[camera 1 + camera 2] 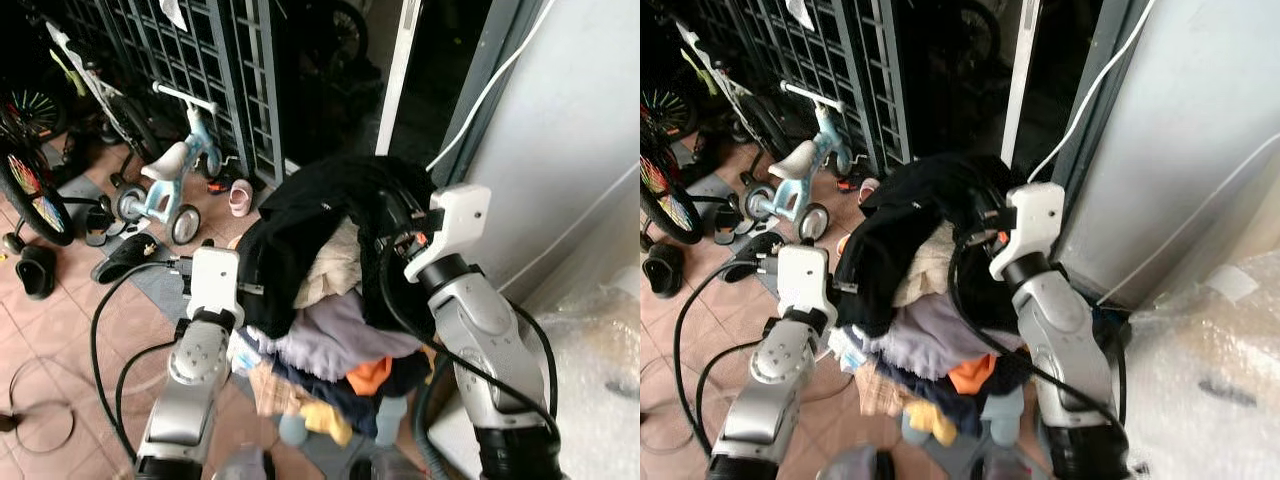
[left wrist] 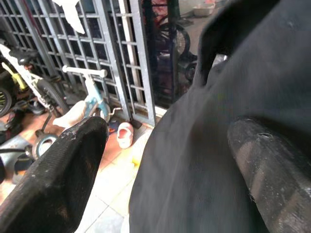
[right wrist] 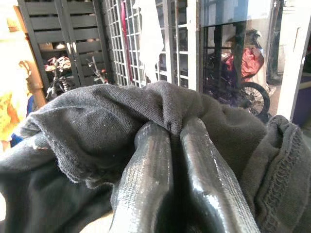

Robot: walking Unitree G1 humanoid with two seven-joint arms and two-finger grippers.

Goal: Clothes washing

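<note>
I have a bundle of clothes (image 1: 320,290) resting low between both arms, in front of the head camera. A black garment (image 1: 320,205) drapes over the top; beneath it are cream, lavender, orange, plaid and yellow pieces.

Right gripper (image 3: 177,127): jaws pinched together on a fold of the black garment, cloth bunched over the fingertips (image 3: 150,145).

Left gripper (image 2: 165,160): jaws wide apart; one finger (image 2: 53,174) is clear of the cloth, the other (image 2: 272,170) lies against the black fabric.

Surroundings: tiled floor (image 1: 60,340), a dark metal gate (image 1: 190,60), a light blue balance bike (image 1: 170,170), a pink shoe (image 1: 240,196), black sandals (image 1: 35,268). A grey wall (image 1: 580,130) stands on my right, with a white cable (image 1: 490,85) running down it.
</note>
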